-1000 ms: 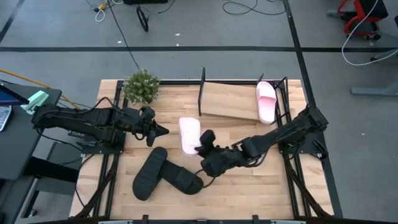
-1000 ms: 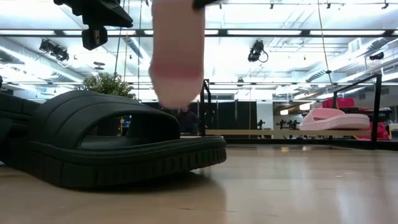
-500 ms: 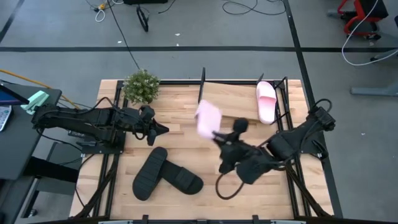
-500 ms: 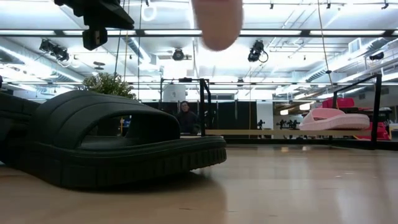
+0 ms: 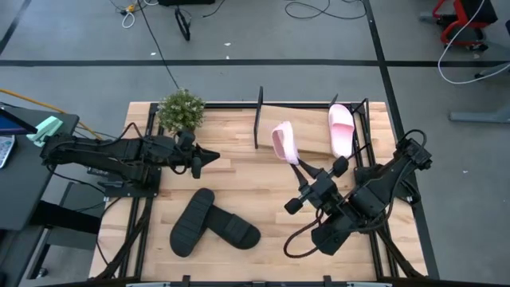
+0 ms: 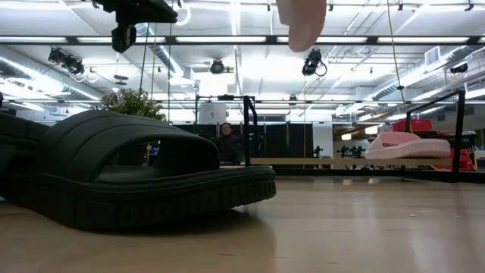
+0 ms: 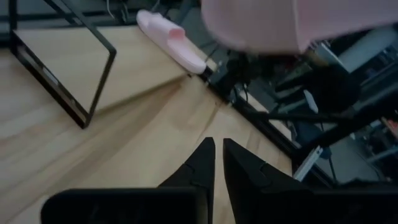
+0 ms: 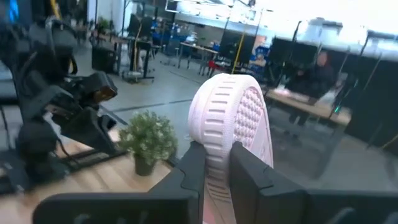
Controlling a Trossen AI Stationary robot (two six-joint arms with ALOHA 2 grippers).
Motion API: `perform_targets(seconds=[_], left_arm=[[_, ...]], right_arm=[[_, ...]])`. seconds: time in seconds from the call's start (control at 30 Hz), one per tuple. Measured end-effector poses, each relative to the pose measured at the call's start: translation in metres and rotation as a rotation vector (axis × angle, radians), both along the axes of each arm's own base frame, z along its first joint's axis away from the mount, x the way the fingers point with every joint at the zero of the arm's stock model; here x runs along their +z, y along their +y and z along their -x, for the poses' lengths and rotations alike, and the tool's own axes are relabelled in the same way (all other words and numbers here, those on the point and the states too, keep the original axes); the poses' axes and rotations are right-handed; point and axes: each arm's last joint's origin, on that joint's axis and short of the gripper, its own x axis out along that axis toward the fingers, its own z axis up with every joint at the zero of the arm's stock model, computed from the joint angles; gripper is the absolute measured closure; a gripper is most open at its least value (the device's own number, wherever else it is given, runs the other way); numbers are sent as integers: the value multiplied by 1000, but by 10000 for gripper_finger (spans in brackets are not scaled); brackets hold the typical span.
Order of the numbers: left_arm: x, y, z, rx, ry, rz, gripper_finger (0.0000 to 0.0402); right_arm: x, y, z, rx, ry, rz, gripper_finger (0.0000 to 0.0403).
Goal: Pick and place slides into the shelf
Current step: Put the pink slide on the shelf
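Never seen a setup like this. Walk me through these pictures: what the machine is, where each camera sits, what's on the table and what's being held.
Two dark robot arms work at a wooden table. One camera looks straight down, one sits at table-top height, and one rides on each wrist.

The right gripper is shut on a pale pink strap sandal, holding it in the air beside the tilted wooden board of the black metal-rod shelf. The right wrist picture shows its bumpy sole between the fingers. The second pale pink sandal already lies on that board.

Two matte black sandals lie overlapping on the table, huge in the low picture. The left gripper waits, shut and empty, near a small green potted plant.
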Motion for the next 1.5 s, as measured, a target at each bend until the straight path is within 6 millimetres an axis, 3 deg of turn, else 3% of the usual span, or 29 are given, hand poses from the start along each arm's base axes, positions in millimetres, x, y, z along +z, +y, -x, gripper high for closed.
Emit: perform_targets(seconds=[0.27,0.67,1.13,1.5], left_arm=[[1,1,0,33,-14,-9,373],[2,1,0,30,-16,-22,367],[2,1,0,22,-13,-49,361],[2,1,0,11,-3,-89,371]], right_arm=[[-23,-3,-2,-12,-241,-188,355],[-26,-19,4,-38,-530,-400,355],[-31,-48,-4,-129,-640,-437,355],[-17,-43,11,-88,-647,-457,358]])
